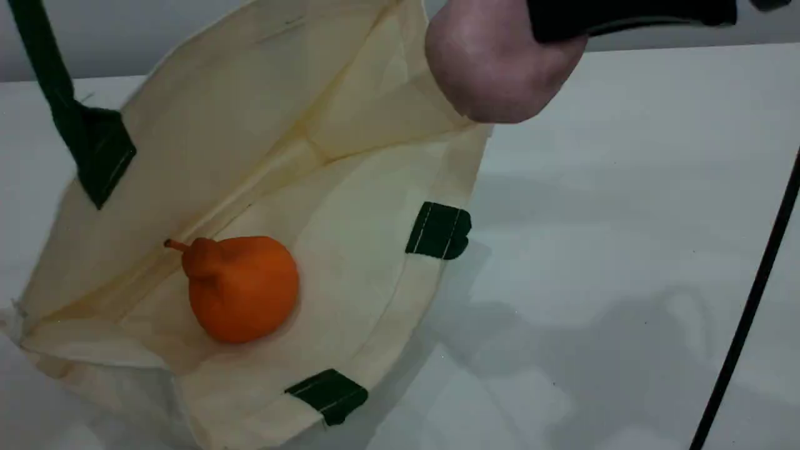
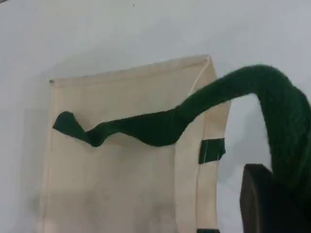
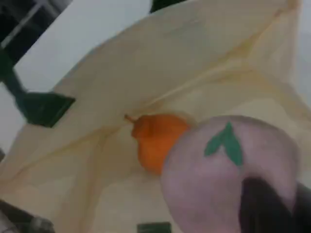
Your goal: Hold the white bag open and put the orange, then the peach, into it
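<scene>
The white bag [image 1: 350,206] lies on the table with its mouth held wide open. The orange [image 1: 244,287] rests inside it on the lower wall, and it also shows in the right wrist view as the orange [image 3: 155,138] deep in the bag [image 3: 146,82]. My right gripper [image 1: 562,28] is shut on the pale pink peach [image 1: 494,69], which hangs over the bag's far right rim; up close, the peach [image 3: 218,179] carries a green leaf. My left gripper [image 2: 265,201] is shut on the bag's dark green handle [image 2: 272,92], which rises taut at the handle [image 1: 44,62] in the scene view.
The white table [image 1: 625,219] stretches to the right of the bag. A black cable [image 1: 750,300] runs down the right edge of the scene. Green tabs [image 1: 439,230] sit on the bag's near rim.
</scene>
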`<action>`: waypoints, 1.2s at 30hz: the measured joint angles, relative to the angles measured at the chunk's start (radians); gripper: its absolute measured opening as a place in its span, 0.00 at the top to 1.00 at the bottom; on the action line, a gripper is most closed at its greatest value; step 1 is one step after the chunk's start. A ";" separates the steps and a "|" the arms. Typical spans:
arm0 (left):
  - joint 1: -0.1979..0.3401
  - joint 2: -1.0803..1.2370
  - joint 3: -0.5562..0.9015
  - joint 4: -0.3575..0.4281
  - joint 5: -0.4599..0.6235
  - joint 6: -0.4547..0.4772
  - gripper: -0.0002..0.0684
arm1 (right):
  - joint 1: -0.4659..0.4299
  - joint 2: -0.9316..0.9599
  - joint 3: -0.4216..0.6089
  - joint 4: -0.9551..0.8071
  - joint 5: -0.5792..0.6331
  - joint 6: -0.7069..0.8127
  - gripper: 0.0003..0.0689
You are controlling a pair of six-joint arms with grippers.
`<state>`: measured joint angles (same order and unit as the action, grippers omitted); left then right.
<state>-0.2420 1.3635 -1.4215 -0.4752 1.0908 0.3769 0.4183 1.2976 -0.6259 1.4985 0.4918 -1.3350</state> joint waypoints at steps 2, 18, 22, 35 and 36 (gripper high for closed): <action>0.000 0.000 0.000 -0.008 0.000 0.000 0.90 | 0.000 0.000 0.000 0.001 0.010 0.000 0.96; 0.000 0.000 0.000 -0.140 -0.038 0.012 0.90 | 0.128 0.147 -0.011 0.244 0.058 -0.204 0.96; 0.000 0.000 0.000 -0.140 -0.038 0.013 0.90 | 0.218 0.212 -0.066 0.249 0.022 -0.225 0.96; 0.000 0.000 0.000 -0.139 -0.025 0.013 0.90 | 0.399 0.394 -0.256 0.249 -0.184 -0.219 0.96; 0.000 0.000 0.000 -0.138 -0.025 0.013 0.90 | 0.405 0.413 -0.269 0.249 -0.200 -0.217 0.96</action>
<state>-0.2420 1.3635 -1.4215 -0.6133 1.0656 0.3894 0.8234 1.7103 -0.8952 1.7480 0.2914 -1.5525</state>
